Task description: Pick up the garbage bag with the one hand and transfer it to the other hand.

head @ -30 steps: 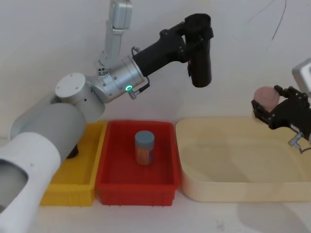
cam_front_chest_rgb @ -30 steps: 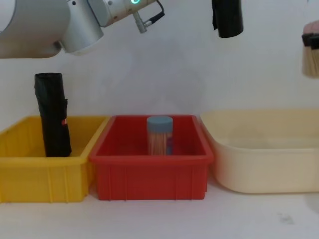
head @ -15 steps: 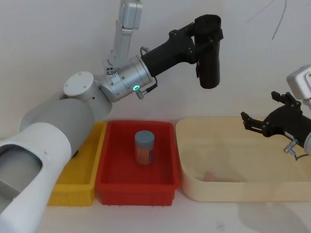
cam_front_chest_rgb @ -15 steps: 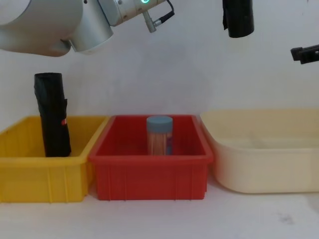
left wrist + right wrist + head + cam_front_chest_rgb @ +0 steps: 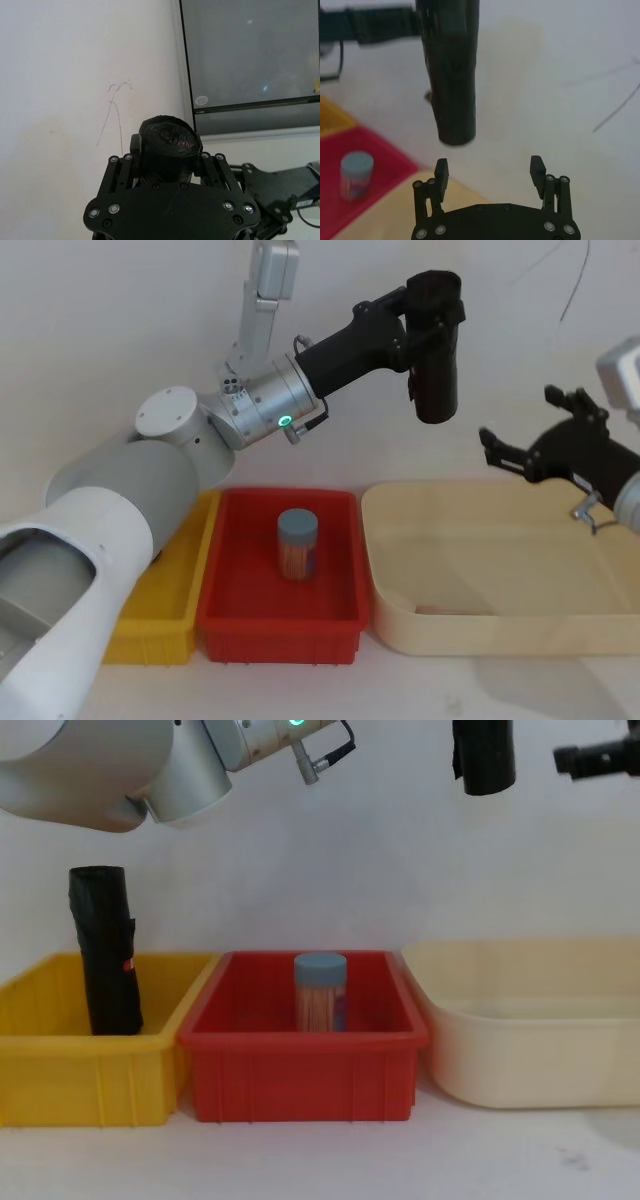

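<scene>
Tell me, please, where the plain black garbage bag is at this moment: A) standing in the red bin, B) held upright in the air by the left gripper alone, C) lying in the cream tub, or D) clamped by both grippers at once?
B: the left gripper is shut on the garbage bag, which hangs upright in the air, while the right gripper is open and apart from it.

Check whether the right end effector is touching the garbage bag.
Apart. The head view shows a clear gap between the open right end effector and the garbage bag.
</scene>
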